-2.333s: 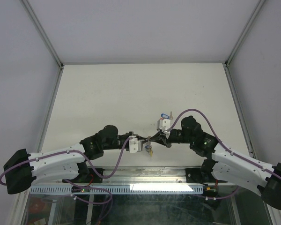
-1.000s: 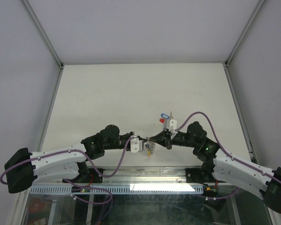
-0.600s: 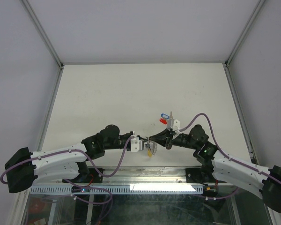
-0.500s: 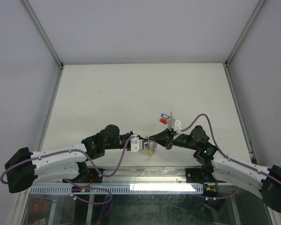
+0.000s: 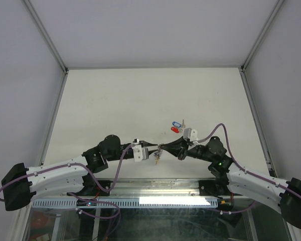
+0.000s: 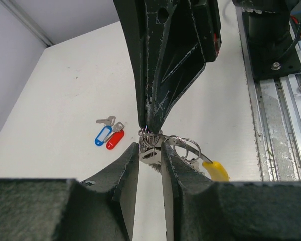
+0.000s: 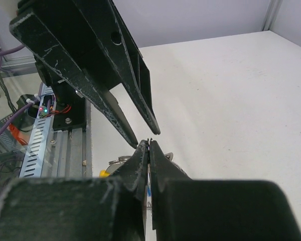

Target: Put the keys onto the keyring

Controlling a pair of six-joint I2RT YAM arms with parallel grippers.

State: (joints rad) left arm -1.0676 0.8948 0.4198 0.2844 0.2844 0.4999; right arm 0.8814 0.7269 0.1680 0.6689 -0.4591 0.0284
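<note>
The keyring [image 6: 183, 145], silvery loops with a yellow piece [image 6: 214, 170], hangs above the table near the front edge, seen from above as a small cluster [image 5: 157, 156]. My right gripper [image 7: 149, 143] is shut on its wire; its dark fingers come down onto the loops [image 6: 155, 100] in the left wrist view. My left gripper [image 6: 150, 148] faces it with the jaws a little apart, the loops and a silvery key [image 6: 151, 156] just past its tips. Two keys lie on the table behind, one with a blue tag [image 5: 176, 123], one with a red tag [image 5: 174, 129].
The metal rail [image 5: 155, 187] along the table's front edge lies just below both grippers. The right arm's purple cable [image 5: 218, 131] arches over its wrist. White enclosure walls with aluminium posts [image 5: 45, 35] bound the table.
My left gripper has opened off the keyring and risen slightly. The right gripper stays shut on the ring and has risen a little.
</note>
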